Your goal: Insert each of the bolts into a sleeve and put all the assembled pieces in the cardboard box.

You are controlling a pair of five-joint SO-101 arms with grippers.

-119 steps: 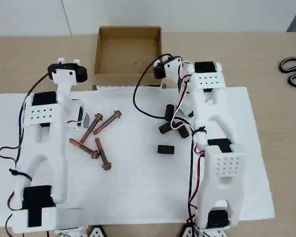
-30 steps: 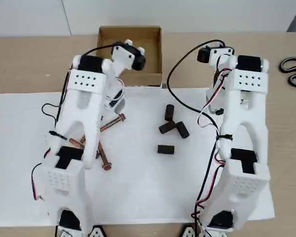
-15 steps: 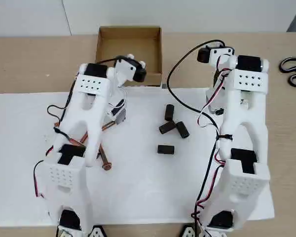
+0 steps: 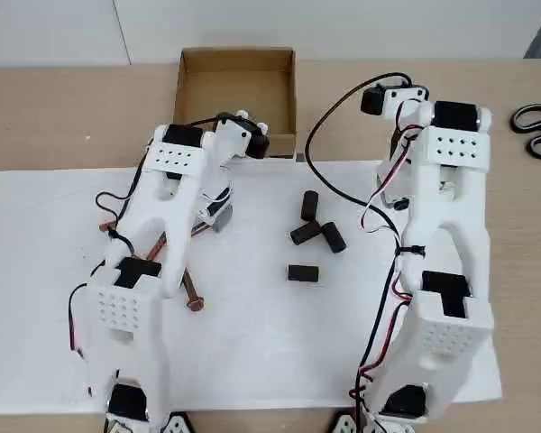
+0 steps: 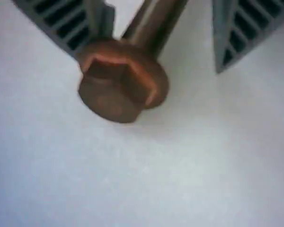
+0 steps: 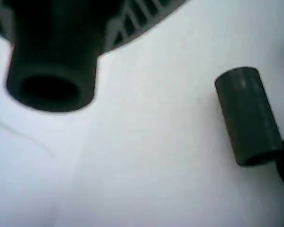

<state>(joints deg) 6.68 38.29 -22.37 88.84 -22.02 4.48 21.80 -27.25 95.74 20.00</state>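
- A copper bolt (image 5: 120,87) lies on the white paper (image 4: 252,352), head toward the left wrist camera.
- Its shaft runs between the 2 fingers (image 5: 71,21) of the left tool (image 5: 161,45), which is spread open, with a gap on 1 side of the shaft.
- From above, this tool sits over the bolts on the paper's left half. The arm hides most of them, and 1 more (image 4: 191,293) lies in plain sight beside it.
- 4 sleeves (image 4: 305,233) lie mid-paper, 3 bunched together and 1 apart, nearer the arm bases.
- The right tool (image 4: 398,194) is well to the right of them and seems clamped on a sleeve (image 6: 49,71), whose open end faces the camera.
- The box (image 4: 237,56) stands open on the table (image 4: 54,117), just beyond the paper's far edge.
- Scissors (image 4: 536,119) lie at the table's right edge.
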